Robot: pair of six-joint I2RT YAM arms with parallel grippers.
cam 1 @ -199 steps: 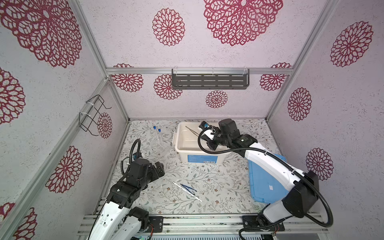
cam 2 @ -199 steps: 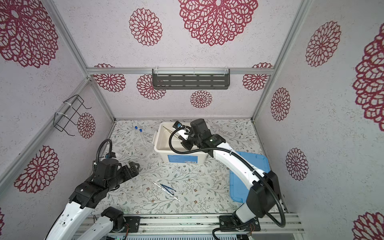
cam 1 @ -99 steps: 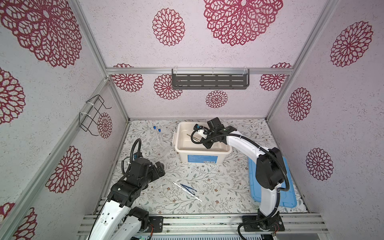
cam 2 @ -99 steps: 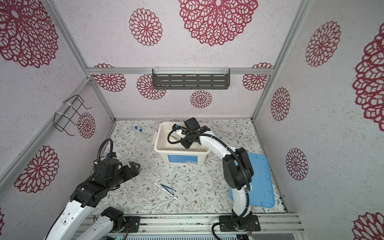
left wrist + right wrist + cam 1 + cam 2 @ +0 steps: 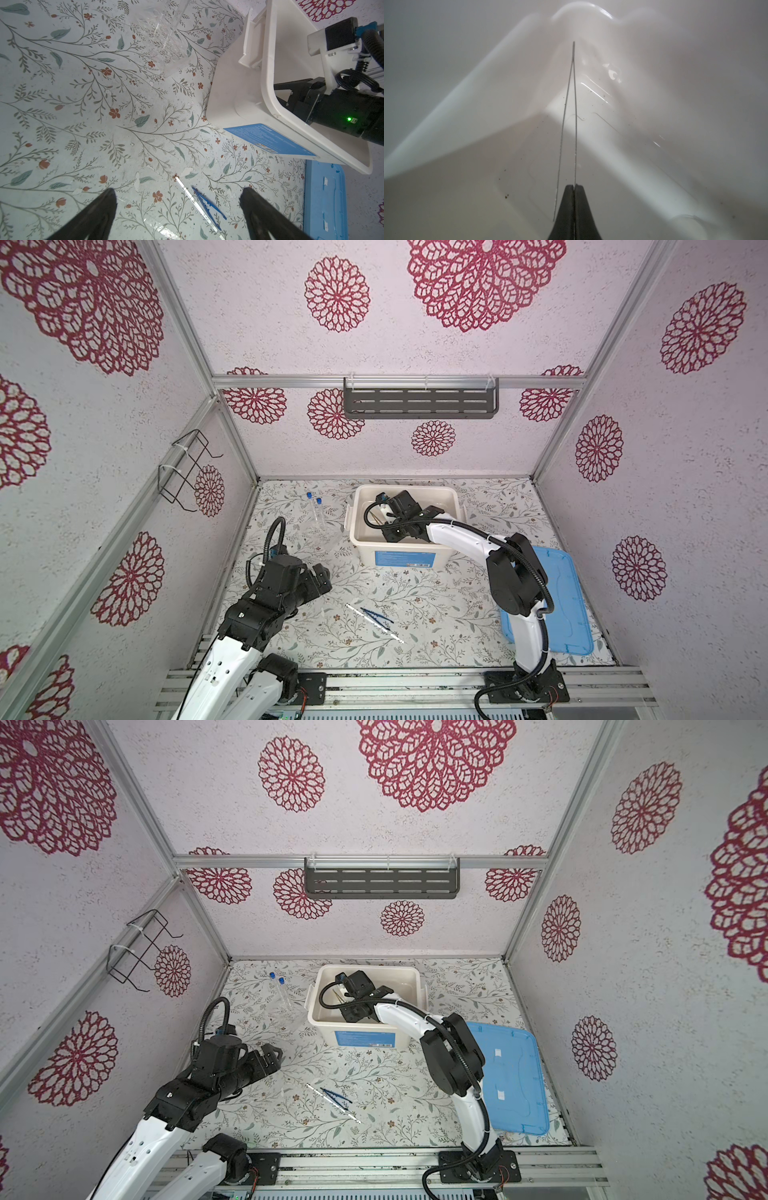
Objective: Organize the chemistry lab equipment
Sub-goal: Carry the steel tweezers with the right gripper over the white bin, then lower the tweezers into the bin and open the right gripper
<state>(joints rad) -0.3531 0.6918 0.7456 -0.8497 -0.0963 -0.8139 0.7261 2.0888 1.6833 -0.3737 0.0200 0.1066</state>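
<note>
A flowered worktop (image 5: pixel 436 605) is seen from above, with two robot arms. In both top views a white tub (image 5: pixel 405 488) (image 5: pixel 365 968) sits at the centre back. The right arm (image 5: pixel 457 531) bends from the lower right down into it.

Inside the tub, the right wrist view shows the right jaws pressed together, pinching one leg of the metal tweezers (image 5: pixel 575 124). The other leg runs free just beside the jaws, and the joined end reaches away from them toward a corner of the tub.

The left arm (image 5: pixel 270 601) is at the lower left. The left jaws are spread wide, hold nothing, and hang above the worktop. In the left wrist view a thin white stick (image 5: pixel 193 199) and blue tweezers (image 5: pixel 207 205) lie just beside each other on the worktop. They show in the gap between the two spread fingers (image 5: pixel 99 207), apart from both.

Two clear tubes with blue caps (image 5: pixel 313 506) are left of the tub, by a see-through tube holder (image 5: pixel 166 41). Whether they stand in it cannot be told. A flat blue lid (image 5: pixel 557 597) lies at the right edge.
</note>
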